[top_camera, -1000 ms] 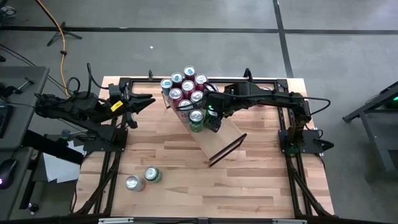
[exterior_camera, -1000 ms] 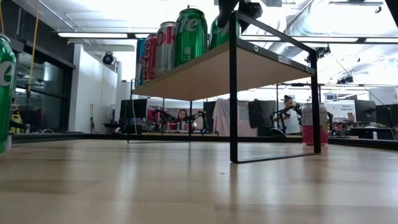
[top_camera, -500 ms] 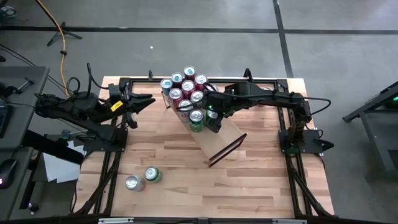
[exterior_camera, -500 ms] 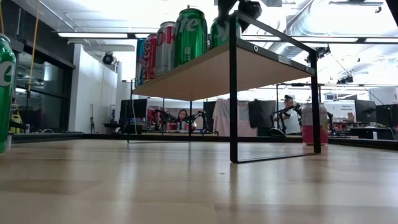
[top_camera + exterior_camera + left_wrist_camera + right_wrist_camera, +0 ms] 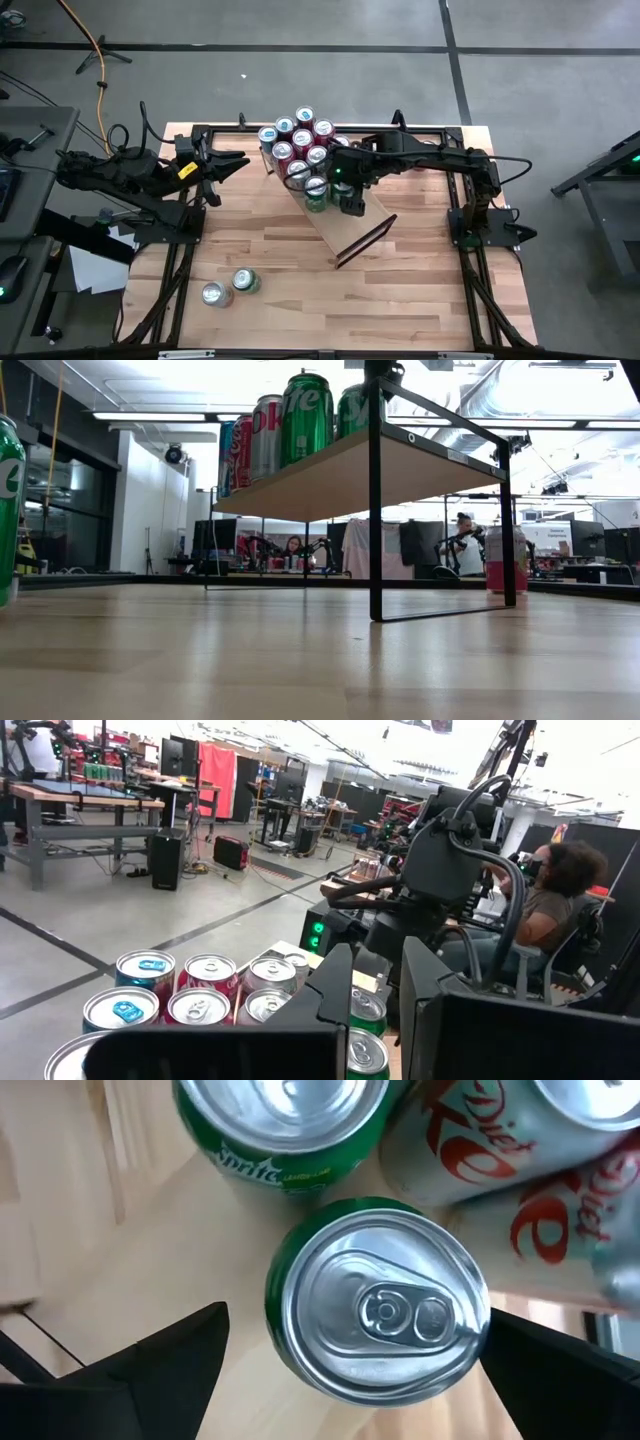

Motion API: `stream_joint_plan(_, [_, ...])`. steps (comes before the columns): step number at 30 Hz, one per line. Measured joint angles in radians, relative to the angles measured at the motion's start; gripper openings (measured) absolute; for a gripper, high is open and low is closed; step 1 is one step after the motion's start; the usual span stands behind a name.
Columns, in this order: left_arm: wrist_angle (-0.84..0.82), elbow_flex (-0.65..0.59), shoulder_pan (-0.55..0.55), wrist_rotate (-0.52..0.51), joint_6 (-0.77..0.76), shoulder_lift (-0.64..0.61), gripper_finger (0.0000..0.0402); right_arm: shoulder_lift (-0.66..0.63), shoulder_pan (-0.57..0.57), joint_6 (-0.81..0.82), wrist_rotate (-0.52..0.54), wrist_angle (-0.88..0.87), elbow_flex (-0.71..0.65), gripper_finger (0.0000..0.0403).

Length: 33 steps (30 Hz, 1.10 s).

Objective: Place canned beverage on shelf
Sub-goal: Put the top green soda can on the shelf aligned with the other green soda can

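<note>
The shelf [image 5: 350,225] stands slantwise mid-table, with several upright cans [image 5: 300,140] crowded on its far-left end. The green can [image 5: 378,1315] nearest the bare plank stands upright on its base, also seen in the low view [image 5: 350,410]. My right gripper [image 5: 340,192] hangs straight over it, pointing down, open. In the right wrist view [image 5: 358,1318] its fingers stand on either side of the can's top with pale wood showing between. My left gripper [image 5: 238,160] waits shut at the table's far left, pointing level at the cans.
Two more cans [image 5: 230,287] stand on the tabletop near the front left; one shows green at the low view's edge [image 5: 8,510]. The shelf's near-right half is bare plank, and its black frame [image 5: 376,510] rises at the end.
My right gripper has rolled about its own pointing line above the green can without shifting along the table. In the low view the finger that stood in front of the can no longer covers it. The can stays upright on the shelf.
</note>
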Motion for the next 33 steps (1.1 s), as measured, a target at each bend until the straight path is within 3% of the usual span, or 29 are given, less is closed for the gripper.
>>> stream_joint_plan(7, [0.0,0.0,0.0,0.0,0.001,0.0,0.0001,0.0,0.0,-0.187,0.02,-0.001,0.0,0.0397])
stream_joint_plan(14, [0.0,0.0,0.0,0.0,0.0,0.0,0.0001,0.0,0.0,-0.497,0.02,0.005,0.0,0.0397])
stream_joint_plan(33, [0.0,0.0,0.0,0.0,0.0,0.0,0.0001,0.001,0.0,-0.632,0.014,0.056,0.0,0.0397])
